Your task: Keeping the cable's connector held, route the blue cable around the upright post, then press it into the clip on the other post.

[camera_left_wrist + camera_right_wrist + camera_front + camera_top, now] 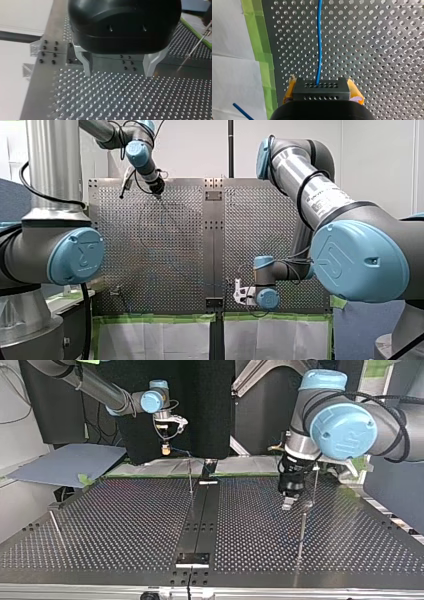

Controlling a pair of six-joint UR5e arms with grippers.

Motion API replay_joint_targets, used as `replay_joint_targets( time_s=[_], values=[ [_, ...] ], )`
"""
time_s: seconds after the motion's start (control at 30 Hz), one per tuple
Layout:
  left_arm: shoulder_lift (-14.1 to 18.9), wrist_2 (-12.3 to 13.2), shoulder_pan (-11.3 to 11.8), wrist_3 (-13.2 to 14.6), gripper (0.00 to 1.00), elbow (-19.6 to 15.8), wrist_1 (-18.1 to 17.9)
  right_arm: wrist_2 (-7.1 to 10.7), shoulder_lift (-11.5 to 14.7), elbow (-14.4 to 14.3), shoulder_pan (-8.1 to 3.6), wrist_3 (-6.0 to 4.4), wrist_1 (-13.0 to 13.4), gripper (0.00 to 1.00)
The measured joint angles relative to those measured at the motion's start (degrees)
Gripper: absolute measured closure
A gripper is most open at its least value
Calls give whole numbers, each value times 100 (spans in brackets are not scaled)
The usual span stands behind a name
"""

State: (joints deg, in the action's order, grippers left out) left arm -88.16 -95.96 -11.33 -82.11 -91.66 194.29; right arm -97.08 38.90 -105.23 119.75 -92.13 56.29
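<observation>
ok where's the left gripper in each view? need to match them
Front view: my left gripper near the top, left of centre.
Top view: my left gripper right of centre, low over the perforated table.
Left wrist view: my left gripper, open, just above the table.
Right wrist view: not in it; my right gripper grips the connector.
Shared landmark: the perforated table, in all four.

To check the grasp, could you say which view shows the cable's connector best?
Right wrist view: the connector close up between my right gripper's yellow pads. Front and top views show it too small; left wrist misses it.
</observation>
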Motion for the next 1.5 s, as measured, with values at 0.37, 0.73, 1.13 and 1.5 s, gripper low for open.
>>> replay_joint_targets(
  time_s=[0.37,0.73,1.13,1.5],
  values=[
    [-549,-537,-550,335,0,1,-534,46,0,-1,0,-15,14,100],
    [-1110,-1128,-950,823,0,1,-1127,56,0,-2,0,-20,15,100],
    [-1469,-1357,-881,1023,0,128,-1299,56,0,0,0,-34,15,100],
    [-1926,-1659,-832,1547,0,711,-1140,135,0,2,0,-56,18,100]
  ],
)
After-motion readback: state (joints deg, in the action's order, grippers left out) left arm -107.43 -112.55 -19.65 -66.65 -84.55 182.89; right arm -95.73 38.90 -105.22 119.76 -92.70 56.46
